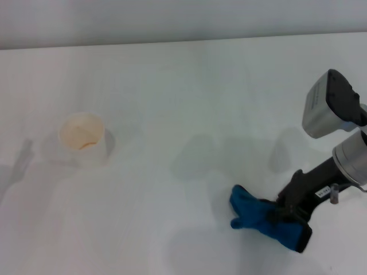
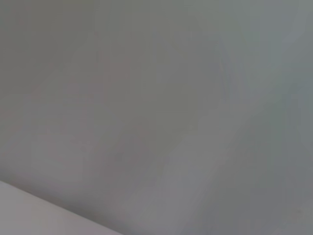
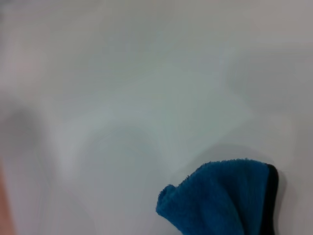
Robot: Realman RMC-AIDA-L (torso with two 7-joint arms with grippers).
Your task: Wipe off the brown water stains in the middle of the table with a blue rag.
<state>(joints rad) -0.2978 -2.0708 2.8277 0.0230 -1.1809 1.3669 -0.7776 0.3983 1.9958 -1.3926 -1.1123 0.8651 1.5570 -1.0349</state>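
Blue rag (image 1: 261, 216) bunched on white table (image 1: 172, 103), right-front.

You will find no text you can read here. A small white label (image 1: 324, 191) sits on the black body of the right arm's pincer in the head view, but its marks are too small for you to make out. The grey camera housing (image 1: 322, 106) above it carries faint marks along its side, equally illegible. The white cup (image 1: 84, 139), the blue rag (image 3: 220, 198) and the worktop (image 1: 172, 86) show no print or brand.
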